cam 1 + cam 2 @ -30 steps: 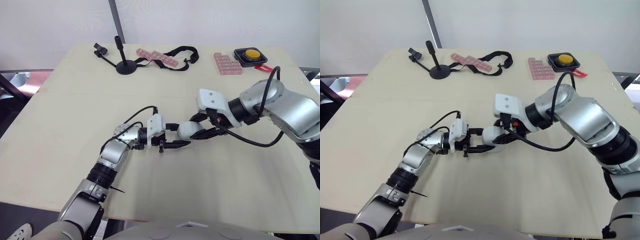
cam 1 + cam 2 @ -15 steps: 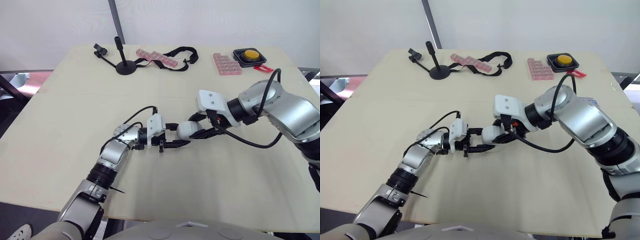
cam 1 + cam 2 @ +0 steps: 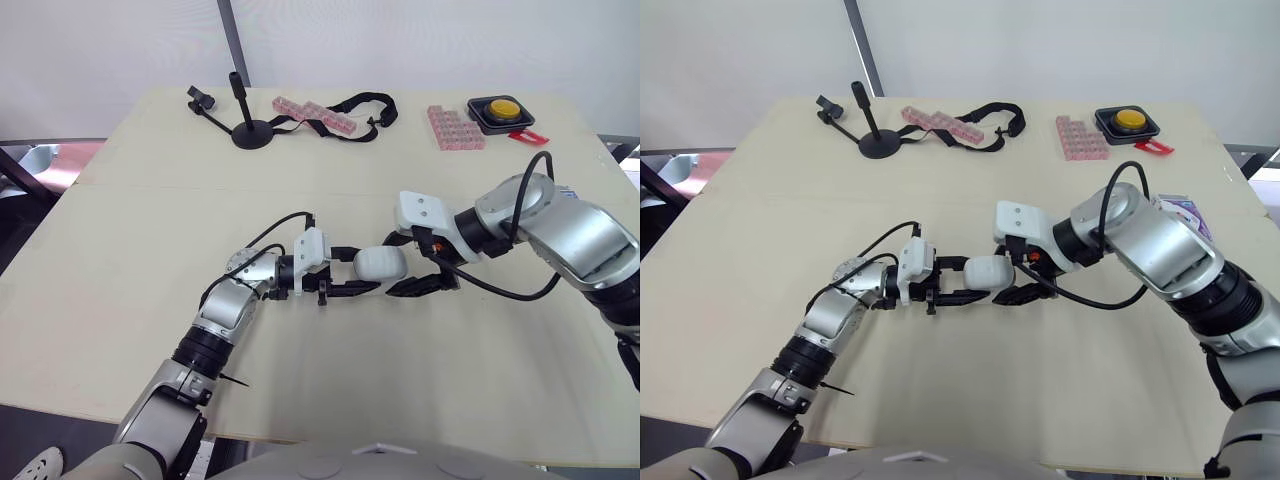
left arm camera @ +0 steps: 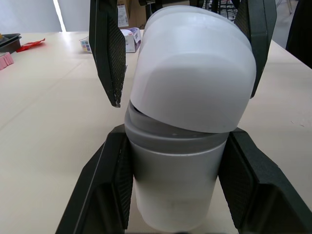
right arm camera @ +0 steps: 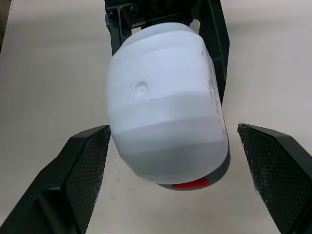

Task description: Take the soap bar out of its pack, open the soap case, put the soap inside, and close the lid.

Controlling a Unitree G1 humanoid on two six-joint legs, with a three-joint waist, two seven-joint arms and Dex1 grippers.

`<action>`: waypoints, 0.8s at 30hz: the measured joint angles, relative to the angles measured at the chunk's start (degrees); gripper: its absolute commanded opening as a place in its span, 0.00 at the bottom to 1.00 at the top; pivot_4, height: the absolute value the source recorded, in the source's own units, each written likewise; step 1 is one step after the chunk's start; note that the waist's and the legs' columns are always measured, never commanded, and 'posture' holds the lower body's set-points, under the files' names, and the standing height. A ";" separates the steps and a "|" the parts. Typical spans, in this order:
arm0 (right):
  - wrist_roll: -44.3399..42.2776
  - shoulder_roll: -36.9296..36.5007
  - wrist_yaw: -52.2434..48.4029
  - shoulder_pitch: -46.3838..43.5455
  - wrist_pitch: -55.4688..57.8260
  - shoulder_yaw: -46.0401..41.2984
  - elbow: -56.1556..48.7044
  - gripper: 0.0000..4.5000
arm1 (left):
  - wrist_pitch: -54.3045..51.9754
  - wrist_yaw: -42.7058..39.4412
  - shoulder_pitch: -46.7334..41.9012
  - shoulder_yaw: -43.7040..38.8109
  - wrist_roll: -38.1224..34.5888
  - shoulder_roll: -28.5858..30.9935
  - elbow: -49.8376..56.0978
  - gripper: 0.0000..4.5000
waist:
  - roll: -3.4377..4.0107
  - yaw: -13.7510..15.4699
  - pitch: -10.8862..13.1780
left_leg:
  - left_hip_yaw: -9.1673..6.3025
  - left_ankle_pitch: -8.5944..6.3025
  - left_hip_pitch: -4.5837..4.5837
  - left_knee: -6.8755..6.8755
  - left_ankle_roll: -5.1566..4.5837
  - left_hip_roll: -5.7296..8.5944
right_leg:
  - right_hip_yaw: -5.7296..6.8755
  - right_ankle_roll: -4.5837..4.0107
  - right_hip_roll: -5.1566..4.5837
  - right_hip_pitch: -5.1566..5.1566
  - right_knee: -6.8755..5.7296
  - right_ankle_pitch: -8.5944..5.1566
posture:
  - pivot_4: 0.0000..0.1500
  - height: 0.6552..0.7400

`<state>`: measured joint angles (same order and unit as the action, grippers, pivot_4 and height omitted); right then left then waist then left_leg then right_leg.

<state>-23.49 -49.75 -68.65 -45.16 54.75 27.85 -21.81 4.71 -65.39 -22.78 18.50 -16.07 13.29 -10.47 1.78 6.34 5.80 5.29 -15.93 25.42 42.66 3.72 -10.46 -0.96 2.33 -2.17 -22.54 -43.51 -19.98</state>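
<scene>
Lid step: soap case [image 3: 380, 263] sat ajar | left end effector [image 4: 175, 141] clamped its base | right end effector [image 5: 171, 127] spread, not touching | next, probably: regrip the lid squarely.

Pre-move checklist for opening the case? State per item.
1. Left gripper holds the case: ok, its fingers press both sides of the base.
2. Right gripper free of the case: ok, it is open, with a finger on each side and neither touching.
3. Lid open: not ok, it sits tilted over the gray rim and still covers the case.
4. Soap out of the pack: cannot tell, the pack lies on the table by the right arm.
5. Case empty: cannot tell, the lid hides the inside.
</scene>
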 measured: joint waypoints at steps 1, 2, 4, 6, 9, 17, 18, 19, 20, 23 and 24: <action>0.08 0.00 0.00 0.00 0.00 -0.01 0.00 0.99 | 0.00 0.01 0.00 0.00 0.00 0.00 0.00 0.42 | 0.00 0.00 0.00 | 0.00 0.00 0.00 0.00 0.00 0.00 | 0.00 0.00 0.00 0.00 0.00 0.00 | 1.00 0.64; 0.10 -0.01 -0.01 0.00 0.00 -0.01 0.00 0.99 | 0.00 0.00 0.00 0.00 0.00 0.00 0.00 0.42 | 0.00 -0.01 0.00 | 0.00 0.00 0.00 -0.01 0.00 0.00 | 0.00 0.00 0.00 0.00 0.01 0.00 | 1.00 0.64; 0.11 -0.01 -0.01 0.00 0.00 -0.17 0.01 0.99 | 0.00 -0.01 0.00 0.00 0.00 -0.02 0.00 0.42 | 0.00 0.00 0.00 | 0.00 0.00 0.00 -0.01 0.00 0.00 | 0.00 0.00 0.00 0.00 0.00 0.00 | 1.00 0.64; 0.11 -0.02 -0.01 0.00 0.00 -0.41 0.02 0.99 | 0.00 -0.02 0.00 0.00 0.00 -0.02 0.00 0.42 | 0.00 0.00 0.00 | 0.00 0.00 0.00 0.00 0.00 -0.01 | 0.00 0.00 0.00 0.00 0.00 0.00 | 1.00 0.64; 0.11 -0.03 -0.02 -0.14 0.00 -1.06 0.07 0.99 | 0.00 -0.02 0.00 0.00 0.01 -0.02 0.00 0.42 | 0.00 0.00 0.00 | 0.00 0.00 0.00 0.00 0.00 -0.02 | 0.00 0.00 0.00 0.00 -0.01 0.00 | 1.00 0.64; 0.12 -0.09 -0.01 -0.91 0.00 -1.95 0.08 0.99 | -0.04 -0.03 0.00 0.02 0.01 -0.03 0.03 0.42 | 0.00 0.02 0.00 | 0.00 0.00 0.00 0.00 0.00 -0.01 | 0.00 0.00 0.00 0.00 -0.01 0.00 | 1.00 0.64; 0.12 -0.09 -0.01 -0.93 0.00 -1.97 0.08 0.99 | -0.05 -0.02 0.00 0.02 0.01 -0.03 0.03 0.42 | 0.00 0.02 0.00 | 0.00 0.00 0.00 0.00 0.00 -0.02 | 0.00 0.00 0.00 0.00 -0.01 0.00 | 1.00 0.64; 0.12 -0.09 0.00 -0.93 0.01 -1.97 0.08 0.99 | -0.06 -0.03 0.00 0.02 0.01 -0.03 0.04 0.42 | 0.00 0.02 0.00 | 0.00 0.00 0.00 0.00 0.00 -0.01 | 0.00 0.00 0.00 0.00 -0.01 0.00 | 1.00 0.64; 0.12 -0.09 0.00 -0.93 0.01 -1.97 0.08 0.99 | -0.07 -0.03 0.00 0.02 0.01 -0.03 0.05 0.42 | 0.00 0.02 0.00 | 0.00 0.00 0.00 0.00 0.00 -0.01 | 0.00 0.00 0.00 0.00 -0.01 0.00 | 1.00 0.64; 0.12 -0.09 0.03 -1.01 0.03 -1.98 0.08 0.99 | -0.09 -0.05 0.00 0.03 0.01 -0.03 0.06 0.42 | 0.00 0.02 0.00 | 0.00 0.00 0.00 -0.01 0.00 -0.02 | 0.00 0.00 0.00 0.00 -0.01 0.00 | 1.00 0.64; 0.12 -0.09 0.06 -1.08 0.03 -1.99 0.08 0.99 | -0.09 -0.05 0.00 0.03 0.01 -0.03 0.06 0.42 | 0.00 0.02 0.00 | 0.00 0.00 0.00 0.00 0.00 -0.02 | 0.00 0.00 0.00 0.00 -0.01 0.00 | 1.00 0.64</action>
<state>-23.36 -49.84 -68.59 -46.24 54.78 25.86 -21.74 4.62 -65.44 -22.78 18.53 -16.07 13.27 -10.41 1.78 6.36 5.80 5.29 -15.93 25.41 42.65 3.72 -10.47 -0.97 2.33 -2.18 -22.54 -43.52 -19.98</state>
